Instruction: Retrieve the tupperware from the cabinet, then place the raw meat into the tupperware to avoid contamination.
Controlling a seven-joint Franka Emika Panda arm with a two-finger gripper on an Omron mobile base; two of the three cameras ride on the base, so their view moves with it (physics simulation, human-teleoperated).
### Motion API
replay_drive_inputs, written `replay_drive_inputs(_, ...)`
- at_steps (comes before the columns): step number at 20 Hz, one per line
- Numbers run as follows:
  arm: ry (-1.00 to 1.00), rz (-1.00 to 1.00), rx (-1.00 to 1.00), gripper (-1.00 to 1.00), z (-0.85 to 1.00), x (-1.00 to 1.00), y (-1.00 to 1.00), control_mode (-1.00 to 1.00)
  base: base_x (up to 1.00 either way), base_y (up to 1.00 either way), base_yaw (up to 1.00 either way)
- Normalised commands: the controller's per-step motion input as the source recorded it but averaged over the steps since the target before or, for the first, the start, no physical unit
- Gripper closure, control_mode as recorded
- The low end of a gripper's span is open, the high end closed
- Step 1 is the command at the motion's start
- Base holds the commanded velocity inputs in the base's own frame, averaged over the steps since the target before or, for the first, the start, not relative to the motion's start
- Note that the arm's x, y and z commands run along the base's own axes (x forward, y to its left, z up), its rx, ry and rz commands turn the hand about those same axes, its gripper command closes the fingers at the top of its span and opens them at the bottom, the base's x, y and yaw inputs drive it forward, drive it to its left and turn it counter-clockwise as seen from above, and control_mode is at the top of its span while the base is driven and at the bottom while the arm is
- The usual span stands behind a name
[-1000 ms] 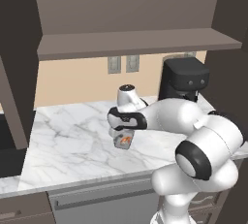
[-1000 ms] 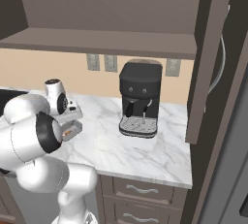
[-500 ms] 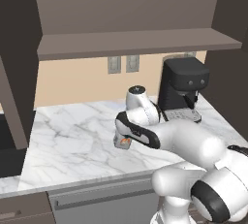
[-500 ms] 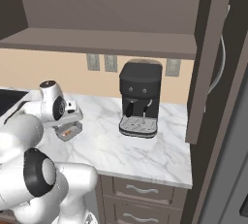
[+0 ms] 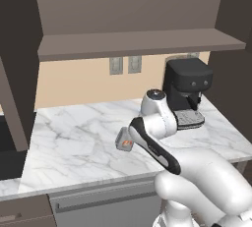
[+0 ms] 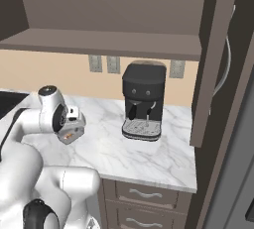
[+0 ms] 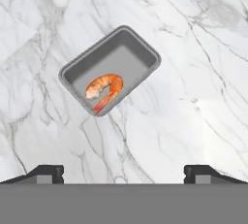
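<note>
Hand view: below your wide-open, empty gripper [image 7: 124, 172], the raw meat [image 7: 104, 90] is lying inside the tupperware [image 7: 140, 56]; placement is looking complete.

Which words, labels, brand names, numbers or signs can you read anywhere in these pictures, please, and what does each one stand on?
None can be read.
Black coffee machine: two small pale dots on its front, no lettering.
Small grey translucent rectangular container holding the orange curled shrimp: no label.
White veined marble counter, grey wall outlet plates, dark brown cabinet: no text.
</note>
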Motion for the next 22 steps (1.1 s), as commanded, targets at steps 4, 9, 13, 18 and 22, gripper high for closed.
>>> replay_drive_inputs(4, -0.06, -0.09, 0.09, -1.00, 0.24, -0.27, -0.38, -1.00, 0.00, 0.00, 0.00)
replay_drive_inputs(9, -0.08, -0.10, -0.02, -1.00, 0.05, -0.11, -0.38, -1.00, 0.00, 0.00, 0.00)
replay_drive_inputs(13, -0.04, -0.12, 0.00, -1.00, 0.00, -0.03, -0.51, -1.00, 0.00, 0.00, 0.00)
replay_drive_inputs(18, 0.00, -0.15, 0.00, -1.00, 0.01, 0.00, -0.62, -1.00, 0.00, 0.00, 0.00)
replay_drive_inputs(22, 0.01, -0.14, 0.02, -1.00, 0.01, 0.00, -0.66, -1.00, 0.00, 0.00, 0.00)
